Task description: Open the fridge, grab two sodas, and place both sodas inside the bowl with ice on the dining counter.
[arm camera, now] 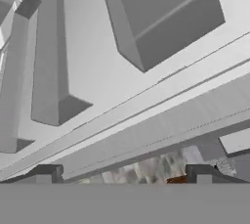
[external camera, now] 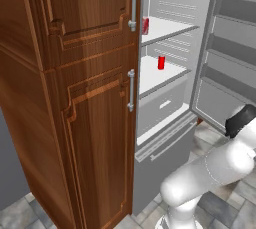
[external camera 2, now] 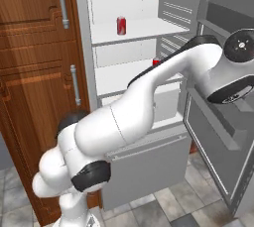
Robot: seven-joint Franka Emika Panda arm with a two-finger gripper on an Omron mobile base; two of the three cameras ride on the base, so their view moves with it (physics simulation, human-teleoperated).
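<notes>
The fridge (external camera: pixel 170 38) stands open, one soda (external camera 2: pixel 121 25) on its upper shelf, another (external camera: pixel 161 62) below; both well apart from the open, empty jaws, apparently facing the door bins (arm camera: pixel 161 12).

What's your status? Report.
Gripper open, empty, facing the fridge door. Fridge open; two sodas shelved, one per shelf. Nothing blocking them.

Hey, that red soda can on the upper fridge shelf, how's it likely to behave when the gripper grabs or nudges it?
The upper soda can stands upright and is tall for its base, so a sideways nudge would probably tip it. Being round, it would likely roll along the smooth white shelf if it fell. It looks rigid and glossy, so it may slip unless pinched squarely across its middle.
</notes>
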